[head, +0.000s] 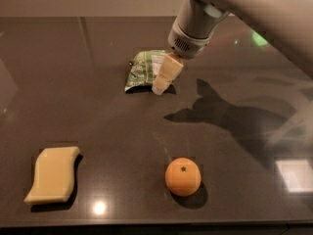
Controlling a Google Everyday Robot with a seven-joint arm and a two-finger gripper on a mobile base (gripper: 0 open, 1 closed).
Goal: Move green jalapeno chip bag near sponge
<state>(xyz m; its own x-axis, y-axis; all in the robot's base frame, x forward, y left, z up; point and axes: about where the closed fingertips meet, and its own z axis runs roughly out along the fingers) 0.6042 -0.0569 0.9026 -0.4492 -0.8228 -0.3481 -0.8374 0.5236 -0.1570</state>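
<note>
The green jalapeno chip bag [144,69] lies flat on the dark table [98,116] at the centre back, a crinkled green foil bag with a white label panel. My gripper [161,84] hangs from the arm at the upper right, and its pale tips sit over the bag's right edge. The sponge [52,174], a flat pale yellow block with wavy edges, lies at the front left, far from the bag.
A round orange fruit [183,176] sits at the front centre, right of the sponge. The arm's shadow falls on the table right of the bag. The table's front edge runs along the bottom of the view.
</note>
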